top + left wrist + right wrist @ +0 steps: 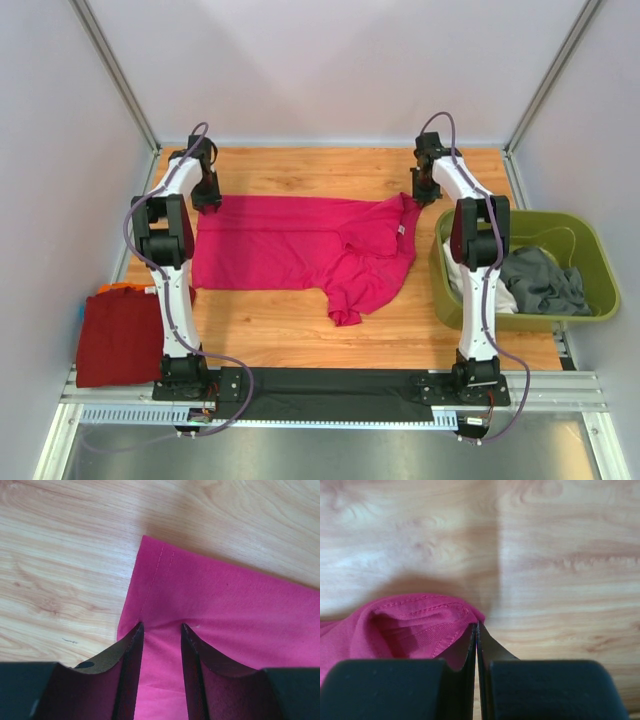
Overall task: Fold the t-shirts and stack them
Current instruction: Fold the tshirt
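Observation:
A magenta t-shirt (300, 245) lies spread across the wooden table, its lower right part bunched. My left gripper (207, 193) is at its far left corner. In the left wrist view the left gripper (161, 630) stands open, its fingers (131, 647) down on the magenta t-shirt (225, 605) with cloth lying between them. My right gripper (424, 188) is at the shirt's far right corner. There the right gripper (477, 626) is shut, pinching the edge of a raised fold of the magenta t-shirt (415, 625). A dark red t-shirt (118, 338) lies folded at the near left.
An olive-green bin (592, 262) stands at the right edge of the table, with a grey shirt (542, 282) and a white one (500, 295) inside. Something orange (120, 288) peeks out behind the red shirt. Bare wood (300, 330) lies in front of the magenta shirt.

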`<state>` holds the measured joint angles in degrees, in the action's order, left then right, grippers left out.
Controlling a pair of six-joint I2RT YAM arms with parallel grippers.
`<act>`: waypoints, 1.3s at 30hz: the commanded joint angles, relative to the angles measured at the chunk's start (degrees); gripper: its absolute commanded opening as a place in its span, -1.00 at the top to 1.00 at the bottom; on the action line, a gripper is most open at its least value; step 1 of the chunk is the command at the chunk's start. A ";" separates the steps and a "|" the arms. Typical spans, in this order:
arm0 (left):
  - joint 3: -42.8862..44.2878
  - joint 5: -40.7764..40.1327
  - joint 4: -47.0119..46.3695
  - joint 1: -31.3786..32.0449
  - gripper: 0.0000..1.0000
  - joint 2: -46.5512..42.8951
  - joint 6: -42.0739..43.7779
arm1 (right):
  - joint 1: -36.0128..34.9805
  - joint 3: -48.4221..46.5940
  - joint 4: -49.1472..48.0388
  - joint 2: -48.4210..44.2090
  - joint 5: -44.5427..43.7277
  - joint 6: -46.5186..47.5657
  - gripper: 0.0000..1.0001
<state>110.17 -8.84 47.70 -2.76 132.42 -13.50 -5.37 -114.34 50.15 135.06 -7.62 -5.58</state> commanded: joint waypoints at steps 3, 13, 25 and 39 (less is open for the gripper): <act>2.58 -0.30 -0.16 -1.28 0.13 1.61 1.63 | 0.88 -9.74 1.09 5.47 0.06 0.67 0.99; 2.86 8.31 -1.39 -0.84 0.04 -9.10 0.14 | -0.52 -11.52 1.53 -4.62 6.74 -3.10 0.86; 0.49 13.84 -1.82 1.62 -0.08 -16.58 -3.64 | -2.45 -6.05 1.61 -9.04 15.61 -8.21 -0.17; -2.41 22.90 -5.77 15.50 -0.07 -17.81 -9.44 | -11.85 3.48 5.13 -22.47 2.10 -25.09 -0.24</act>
<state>108.75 9.82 44.05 11.64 117.54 -20.53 -15.62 -115.44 57.19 120.38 1.37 -26.55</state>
